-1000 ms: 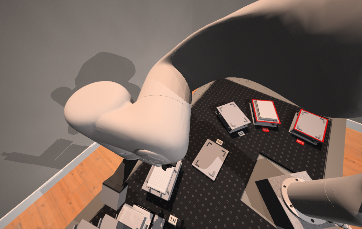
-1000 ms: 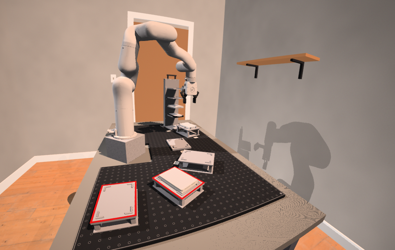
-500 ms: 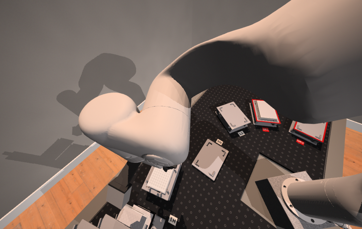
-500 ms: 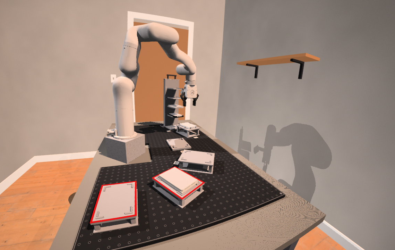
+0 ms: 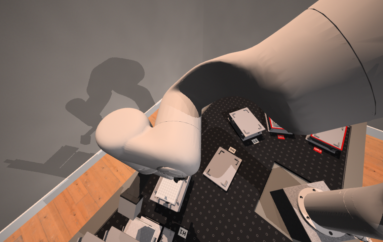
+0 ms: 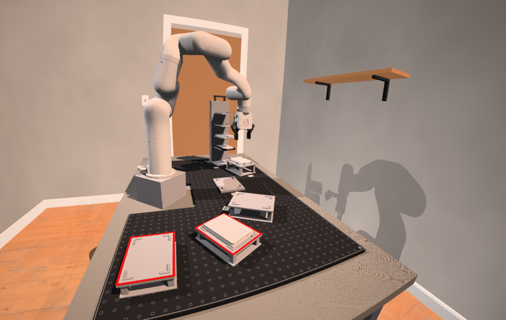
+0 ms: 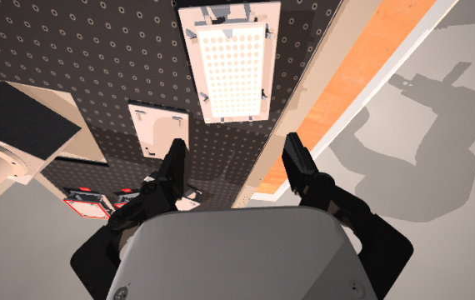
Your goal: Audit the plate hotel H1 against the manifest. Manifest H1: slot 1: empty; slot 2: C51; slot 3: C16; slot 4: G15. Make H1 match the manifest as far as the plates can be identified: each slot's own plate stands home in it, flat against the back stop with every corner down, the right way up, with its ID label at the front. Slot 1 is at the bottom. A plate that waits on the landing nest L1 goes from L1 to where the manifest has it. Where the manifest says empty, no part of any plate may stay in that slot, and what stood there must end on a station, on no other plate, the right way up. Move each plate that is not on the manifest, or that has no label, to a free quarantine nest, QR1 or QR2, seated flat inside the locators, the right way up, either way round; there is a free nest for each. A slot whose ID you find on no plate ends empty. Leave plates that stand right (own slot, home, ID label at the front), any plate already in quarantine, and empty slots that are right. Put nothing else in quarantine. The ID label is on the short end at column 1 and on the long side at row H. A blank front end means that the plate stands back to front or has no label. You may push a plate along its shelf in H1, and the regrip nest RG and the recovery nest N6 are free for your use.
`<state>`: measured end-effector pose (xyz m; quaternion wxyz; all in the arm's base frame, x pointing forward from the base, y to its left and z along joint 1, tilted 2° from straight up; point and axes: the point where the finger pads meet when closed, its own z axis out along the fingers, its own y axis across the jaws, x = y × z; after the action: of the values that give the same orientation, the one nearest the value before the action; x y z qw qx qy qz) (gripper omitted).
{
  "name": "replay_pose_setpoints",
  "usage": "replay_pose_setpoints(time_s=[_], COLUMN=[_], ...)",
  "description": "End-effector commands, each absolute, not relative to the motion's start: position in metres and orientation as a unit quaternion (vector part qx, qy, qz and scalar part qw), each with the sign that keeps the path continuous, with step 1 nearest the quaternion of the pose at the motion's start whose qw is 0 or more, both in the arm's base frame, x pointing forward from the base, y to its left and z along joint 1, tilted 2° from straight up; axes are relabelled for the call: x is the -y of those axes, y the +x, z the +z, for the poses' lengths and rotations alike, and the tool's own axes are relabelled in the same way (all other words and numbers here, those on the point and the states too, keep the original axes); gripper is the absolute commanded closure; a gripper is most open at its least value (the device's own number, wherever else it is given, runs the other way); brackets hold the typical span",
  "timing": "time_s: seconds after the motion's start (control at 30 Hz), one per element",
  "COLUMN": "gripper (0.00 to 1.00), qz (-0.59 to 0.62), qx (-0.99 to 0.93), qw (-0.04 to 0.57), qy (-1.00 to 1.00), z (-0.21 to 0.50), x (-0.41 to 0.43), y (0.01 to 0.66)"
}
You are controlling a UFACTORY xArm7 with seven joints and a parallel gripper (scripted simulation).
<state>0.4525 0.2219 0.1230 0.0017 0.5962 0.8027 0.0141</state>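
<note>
The plate hotel H1 (image 6: 219, 131) stands at the far end of the table; its shelves are too small to read, and only its top shows by the H1 tag (image 5: 182, 232). A white well plate (image 7: 231, 71) (image 6: 241, 162) lies wells up on the raised nest in front of the hotel and also shows in the top view (image 5: 168, 189). My gripper (image 6: 242, 133) is open and empty, hanging high above that plate, fingers pointing down (image 7: 234, 143). Another plate sits in quarantine nest QR1 (image 6: 228, 232).
Quarantine nest QR2 (image 6: 148, 258) holds no plate. The landing nest L1 (image 6: 253, 203) and the low recovery nest N6 (image 6: 228, 183) hold no plate. The arm's base block (image 6: 159, 190) stands at the table's left. The table edge and wall lie right of the gripper.
</note>
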Motion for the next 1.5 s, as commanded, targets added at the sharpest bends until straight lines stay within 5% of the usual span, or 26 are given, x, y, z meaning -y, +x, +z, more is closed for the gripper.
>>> replay_pose_setpoints(time_s=[0.0, 1.47], gripper=[0.0, 0.0], qz=[0.015, 0.016], qx=[-0.803, -0.803], qw=[0.003, 0.003], qy=[0.596, 0.596], z=[0.118, 0.052], x=[-0.222, -0.224], y=[0.454, 0.455])
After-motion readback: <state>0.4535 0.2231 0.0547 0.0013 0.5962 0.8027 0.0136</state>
